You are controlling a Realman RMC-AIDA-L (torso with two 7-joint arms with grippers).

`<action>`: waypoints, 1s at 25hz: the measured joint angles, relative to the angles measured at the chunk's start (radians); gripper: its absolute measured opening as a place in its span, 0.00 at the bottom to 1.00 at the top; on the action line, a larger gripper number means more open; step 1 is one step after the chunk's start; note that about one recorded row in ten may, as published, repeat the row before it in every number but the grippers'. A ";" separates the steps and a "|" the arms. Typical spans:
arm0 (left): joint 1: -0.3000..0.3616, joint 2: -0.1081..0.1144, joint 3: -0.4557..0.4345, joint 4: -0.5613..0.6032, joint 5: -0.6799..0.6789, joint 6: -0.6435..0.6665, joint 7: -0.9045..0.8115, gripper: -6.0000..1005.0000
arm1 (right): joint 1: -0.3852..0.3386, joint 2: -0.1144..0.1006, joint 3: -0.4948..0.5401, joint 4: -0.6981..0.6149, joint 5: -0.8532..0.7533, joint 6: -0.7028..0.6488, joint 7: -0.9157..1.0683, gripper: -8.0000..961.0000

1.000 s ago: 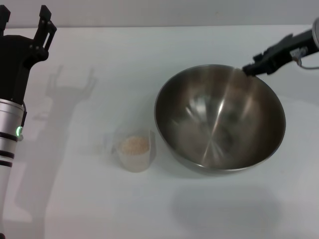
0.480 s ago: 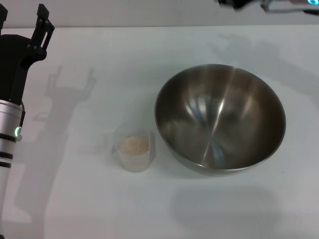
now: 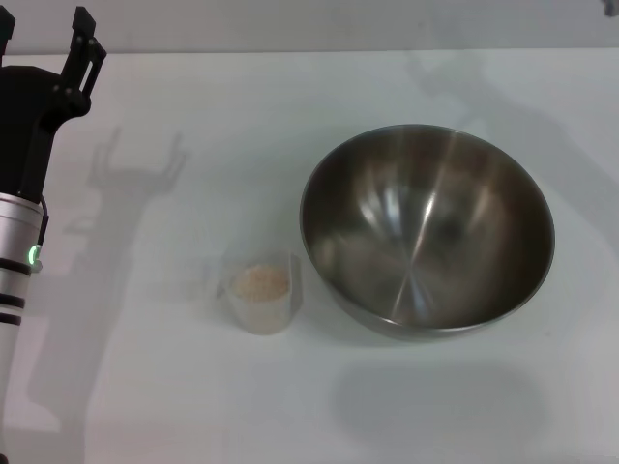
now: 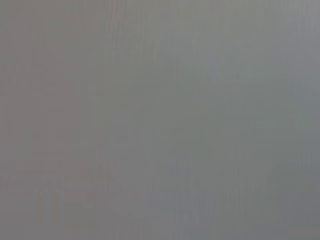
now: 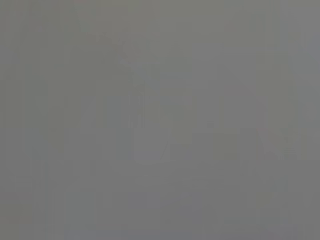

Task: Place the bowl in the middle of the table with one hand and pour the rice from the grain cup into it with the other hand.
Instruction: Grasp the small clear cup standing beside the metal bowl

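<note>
Bowl (image 3: pixel 427 232) sits on table (image 3: pixel 242 116), grain cup (image 3: pixel 259 293) beside it.

- Left gripper (image 3: pixel 44 29): matte black, two angular prong-like fingers (image 3: pixel 87 43) rising from a blocky black body.
- Behind it, silver cylindrical wrist (image 3: pixel 19 242) with black bands and a small green light.

The bench (image 3: pixel 290 406) is plain white, crossed by soft grey shadows. The mixing bowl (image 3: pixel 427 230) is silvery steel with pale streaks of reflection inside. The grain cup (image 3: pixel 261 292) is frosted, translucent white, and the rice (image 3: pixel 261 281) in it is pale beige. The left hand (image 3: pixel 44 53) is black; the arm behind it is silver with black bands and a small green light.
</note>
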 joint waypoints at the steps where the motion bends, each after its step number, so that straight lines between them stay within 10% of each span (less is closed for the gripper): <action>1: -0.001 0.000 0.000 0.000 0.000 0.000 0.000 0.83 | -0.011 0.000 -0.005 -0.006 0.057 -0.002 -0.062 0.44; 16: 0.002 0.001 0.001 0.001 0.000 0.002 0.000 0.83 | -0.248 0.004 -0.036 -0.045 0.696 -0.217 -0.919 0.44; 25: 0.012 0.000 0.010 0.001 0.001 0.002 0.000 0.83 | -0.243 -0.002 -0.038 0.375 1.256 -0.697 -1.204 0.44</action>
